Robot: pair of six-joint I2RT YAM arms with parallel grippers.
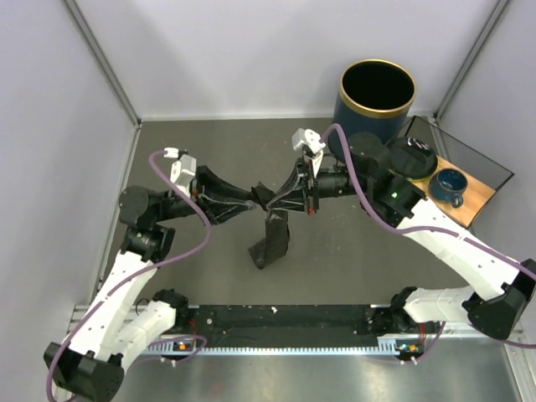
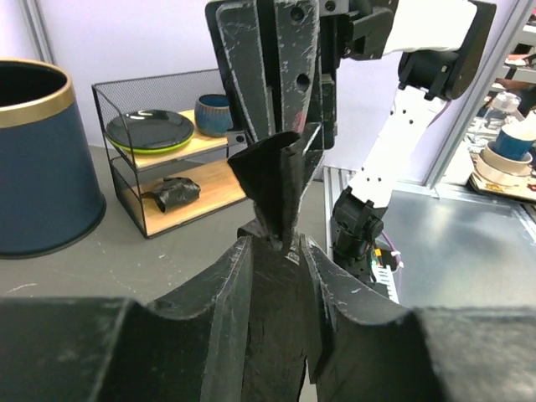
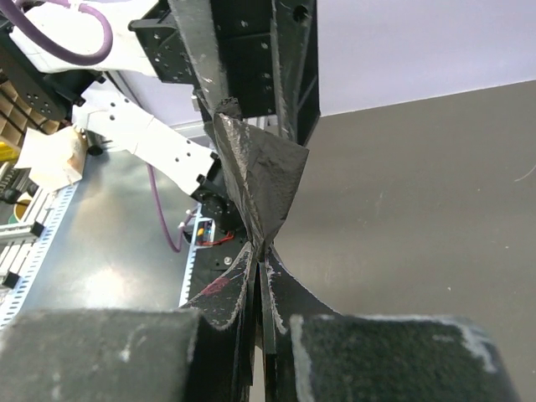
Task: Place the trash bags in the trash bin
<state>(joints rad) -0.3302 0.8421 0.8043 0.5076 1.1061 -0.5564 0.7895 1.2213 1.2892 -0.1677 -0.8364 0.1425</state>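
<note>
The trash bag (image 1: 272,239) is a folded strip of black film that hangs down to the table between the two arms. My left gripper (image 1: 249,199) and my right gripper (image 1: 275,199) meet tip to tip at mid-table, the right one shut on its top end, the left one partly open. In the left wrist view the bag (image 2: 280,176) runs between my fingers (image 2: 226,276) up to the opposite gripper. In the right wrist view my pads (image 3: 239,276) pinch the bag (image 3: 264,172). The navy trash bin (image 1: 377,96) with a gold rim stands upright at the back right, its mouth showing only black inside; it also shows in the left wrist view (image 2: 38,167).
A wire shelf (image 1: 469,180) with wooden boards stands right of the bin, holding a blue mug (image 1: 450,186), a black plate (image 2: 151,128) and a small black roll (image 2: 172,193). Enclosure walls close the left, back and right.
</note>
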